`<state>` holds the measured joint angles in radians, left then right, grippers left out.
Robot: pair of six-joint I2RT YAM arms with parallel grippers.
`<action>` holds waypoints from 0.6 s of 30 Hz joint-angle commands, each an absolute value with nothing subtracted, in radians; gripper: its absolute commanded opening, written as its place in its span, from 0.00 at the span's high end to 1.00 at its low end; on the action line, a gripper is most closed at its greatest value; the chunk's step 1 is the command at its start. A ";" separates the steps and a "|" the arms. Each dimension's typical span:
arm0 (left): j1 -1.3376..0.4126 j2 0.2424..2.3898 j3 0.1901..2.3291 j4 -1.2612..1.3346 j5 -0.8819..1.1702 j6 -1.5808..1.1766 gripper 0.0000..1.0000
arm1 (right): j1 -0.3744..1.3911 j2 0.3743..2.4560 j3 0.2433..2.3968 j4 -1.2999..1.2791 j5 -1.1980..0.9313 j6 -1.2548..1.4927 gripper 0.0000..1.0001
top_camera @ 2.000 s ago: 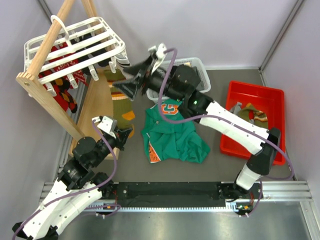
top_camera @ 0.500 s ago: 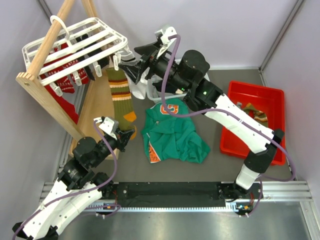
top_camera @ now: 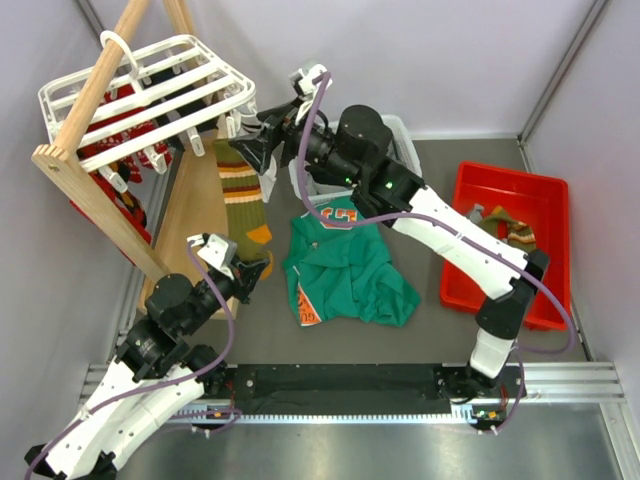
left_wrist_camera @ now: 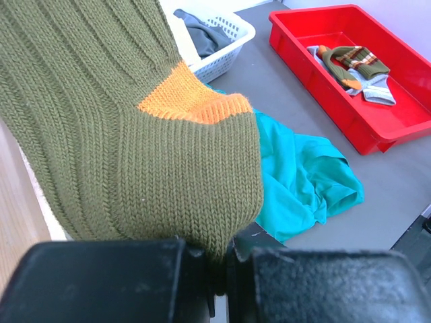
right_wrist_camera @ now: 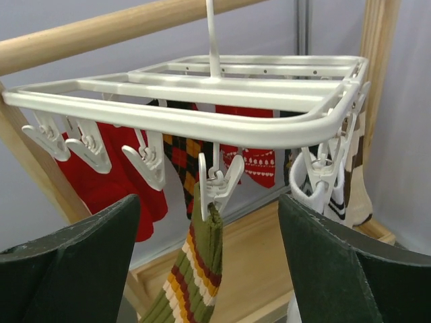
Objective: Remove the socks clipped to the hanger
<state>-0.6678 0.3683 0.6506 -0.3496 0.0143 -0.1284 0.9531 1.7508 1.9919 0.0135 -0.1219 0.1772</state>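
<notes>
A green-brown-orange striped sock point(top_camera: 243, 198) hangs by its cuff from a white clip point(right_wrist_camera: 217, 182) on the near edge of the white slatted hanger point(top_camera: 150, 85). My left gripper point(top_camera: 250, 268) is shut on the sock's toe point(left_wrist_camera: 195, 195). My right gripper point(top_camera: 250, 148) is open just in front of the hanger; its dark fingers point(right_wrist_camera: 74, 269) stand either side of the clip and the sock's cuff point(right_wrist_camera: 205, 259) without touching. Red patterned socks point(right_wrist_camera: 259, 155) and a white sock point(right_wrist_camera: 313, 192) hang from other clips.
The hanger hangs on a pale wooden A-frame rack point(top_camera: 90, 190) at the far left. A green shirt with orange print point(top_camera: 345, 270) lies mid-table. A white basket point(top_camera: 400, 140) stands behind my right arm. A red bin point(top_camera: 540, 195) with socks is on the right.
My right gripper has moved closer to the hanger and now straddles the striped sock's clip. The hanger has swung slightly. My left gripper keeps hold of the sock's toe.
</notes>
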 commanded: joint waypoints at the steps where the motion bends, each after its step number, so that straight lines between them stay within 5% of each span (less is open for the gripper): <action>1: -0.669 0.348 0.650 -0.291 0.029 -0.133 1.00 | 0.951 1.766 2.037 0.075 -0.124 0.238 0.19; 6: -0.669 0.347 0.649 -0.288 0.037 -0.133 1.00 | 0.951 1.802 2.059 0.095 -0.132 0.236 0.28; 18: -0.669 0.345 0.647 -0.290 0.038 -0.135 1.00 | 0.951 1.905 2.206 0.049 -0.092 0.224 0.30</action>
<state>-0.6678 0.3534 0.6495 -0.3481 0.0292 -0.1287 0.9531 1.8919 2.1361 0.0376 -0.1204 0.2287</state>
